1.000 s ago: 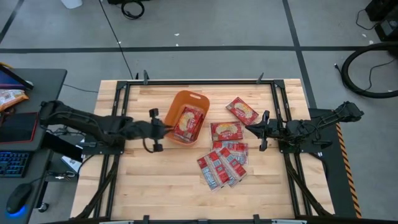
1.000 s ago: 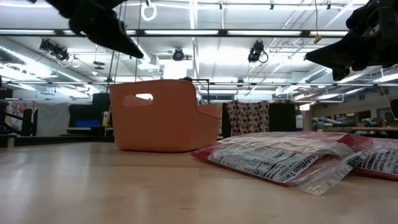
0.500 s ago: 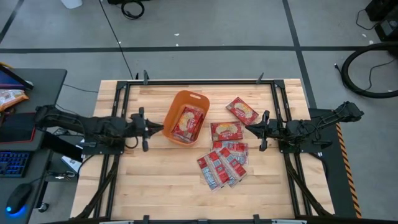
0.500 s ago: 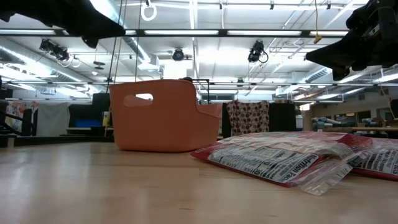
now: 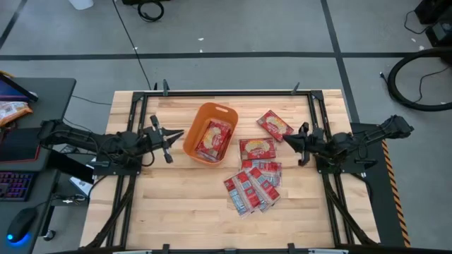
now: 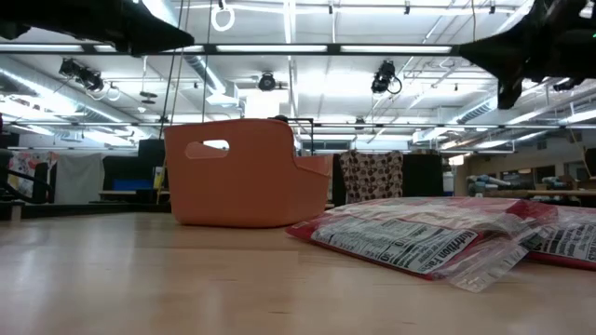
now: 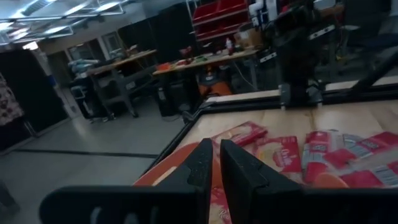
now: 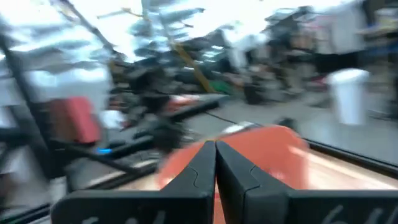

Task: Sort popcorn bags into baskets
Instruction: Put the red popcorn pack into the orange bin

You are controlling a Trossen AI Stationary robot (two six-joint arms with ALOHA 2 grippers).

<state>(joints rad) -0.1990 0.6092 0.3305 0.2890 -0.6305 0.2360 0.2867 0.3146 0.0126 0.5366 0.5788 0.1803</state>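
Retreating toward the counter's left edge, the left gripper (image 5: 167,135) has quit the orange basket (image 5: 200,120), fingers together, popcorn bags (image 5: 213,137) inside. Low view: remaining bags (image 6: 410,237) lie flat. Wrist views: right gripper's (image 8: 216,163) fingers closed, empty.

You can read only one thing: a black-and-white "Nutrition Facts" panel on the back of the nearest popcorn bag (image 6: 400,244); its smaller print stays illegible.
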